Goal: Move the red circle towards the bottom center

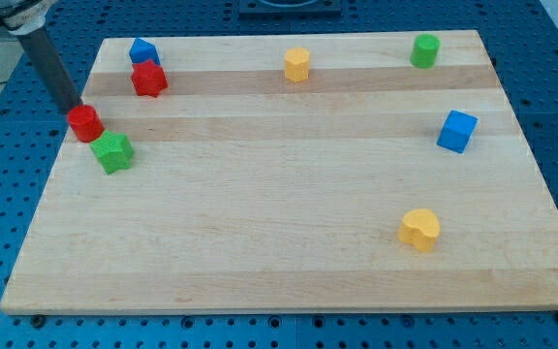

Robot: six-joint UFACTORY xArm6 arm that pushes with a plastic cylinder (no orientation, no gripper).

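The red circle (85,123) lies near the board's left edge, in the upper left of the view. My tip (73,108) is at the end of the dark rod and touches the red circle's upper left side. A green star block (114,151) sits just below and right of the red circle, almost touching it. A red star block (148,79) lies above and to the right, with a blue block (143,50) behind it.
The wooden board (289,242) lies on a blue table. A yellow block (297,64) is at top centre, a green cylinder (424,50) at top right, a blue cube (456,131) at right, a yellow heart block (419,230) at lower right.
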